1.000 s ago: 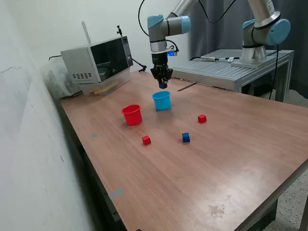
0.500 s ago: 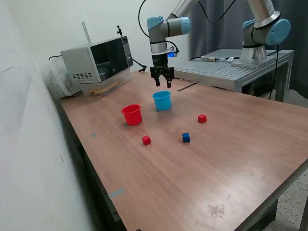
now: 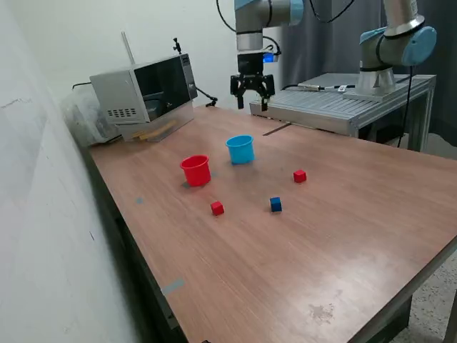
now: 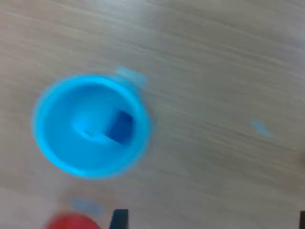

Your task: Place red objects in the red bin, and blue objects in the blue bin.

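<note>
My gripper (image 3: 252, 100) is open and empty, high above the table near the blue bin (image 3: 240, 149). The wrist view looks down into the blue bin (image 4: 71, 157), where one dark-blue cube (image 4: 120, 127) lies inside. The red bin (image 3: 196, 170) stands on the exterior view's left of the blue bin; its rim shows at the wrist view's edge (image 4: 71, 223). On the table lie a red cube (image 3: 217, 208), a second red cube (image 3: 300, 176) and a dark-blue cube (image 3: 275, 204), all in front of the bins and apart from the gripper.
A microwave (image 3: 145, 91) stands at the back on the exterior view's left. A second robot arm (image 3: 389, 50) is mounted on a grey metal bench (image 3: 335, 103) at the back right. The table's edge (image 3: 136, 250) runs along the wall side.
The gripper was shut just above the blue bin, then opened, and has since risen and moved toward the exterior view's right. The blue cube it held now lies in the blue bin.
</note>
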### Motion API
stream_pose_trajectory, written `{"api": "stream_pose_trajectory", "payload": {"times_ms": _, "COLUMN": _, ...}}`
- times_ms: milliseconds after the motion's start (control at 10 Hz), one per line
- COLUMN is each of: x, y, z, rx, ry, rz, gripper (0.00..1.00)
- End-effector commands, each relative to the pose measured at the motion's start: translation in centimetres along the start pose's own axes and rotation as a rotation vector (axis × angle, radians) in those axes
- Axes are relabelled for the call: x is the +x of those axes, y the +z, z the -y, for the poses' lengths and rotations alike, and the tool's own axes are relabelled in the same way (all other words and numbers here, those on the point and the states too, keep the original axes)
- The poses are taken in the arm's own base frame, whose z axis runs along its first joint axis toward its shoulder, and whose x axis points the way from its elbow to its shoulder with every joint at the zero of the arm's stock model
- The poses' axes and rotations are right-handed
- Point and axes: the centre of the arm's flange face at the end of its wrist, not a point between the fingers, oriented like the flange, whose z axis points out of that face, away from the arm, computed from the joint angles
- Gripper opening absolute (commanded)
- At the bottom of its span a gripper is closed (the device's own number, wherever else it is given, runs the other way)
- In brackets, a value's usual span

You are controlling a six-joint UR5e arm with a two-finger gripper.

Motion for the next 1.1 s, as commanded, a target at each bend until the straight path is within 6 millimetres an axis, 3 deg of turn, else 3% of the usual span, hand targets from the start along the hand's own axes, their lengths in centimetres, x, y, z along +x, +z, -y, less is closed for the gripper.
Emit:
{"api": "stream_pose_trajectory", "payload": {"times_ms": 0, "x": 11.3, "y": -8.5, "z": -0.7, "rx": -0.04, "ry": 0.049, "rz": -0.02, "gripper": 1.0}}
{"api": "stream_pose_trajectory", "payload": {"times_ms": 100, "x": 15.7, "y": -10.9, "z": -1.2, "rx": -0.05, "ry": 0.073, "rz": -0.031, "gripper": 1.0}}
{"api": "stream_pose_trajectory", "payload": {"times_ms": 200, "x": 18.8, "y": -12.2, "z": -2.4, "rx": -0.05, "ry": 0.177, "rz": -0.047, "gripper": 1.0}}
{"api": "stream_pose_trajectory", "payload": {"times_ms": 300, "x": 19.9, "y": -11.7, "z": -4.3, "rx": -0.044, "ry": 0.27, "rz": -0.056, "gripper": 1.0}}
{"api": "stream_pose_trajectory", "payload": {"times_ms": 500, "x": 21.4, "y": -8.3, "z": -9.2, "rx": -0.005, "ry": 0.416, "rz": -0.062, "gripper": 1.0}}
{"api": "stream_pose_trajectory", "payload": {"times_ms": 700, "x": 21.1, "y": -2.5, "z": -13.9, "rx": 0.028, "ry": 0.509, "rz": -0.052, "gripper": 1.0}}
{"api": "stream_pose_trajectory", "payload": {"times_ms": 800, "x": 20.8, "y": 2.2, "z": -15.4, "rx": 0.067, "ry": 0.55, "rz": -0.034, "gripper": 1.0}}
{"api": "stream_pose_trajectory", "payload": {"times_ms": 1000, "x": 20.7, "y": 13.0, "z": -15.9, "rx": 0.132, "ry": 0.563, "rz": 0.021, "gripper": 1.0}}
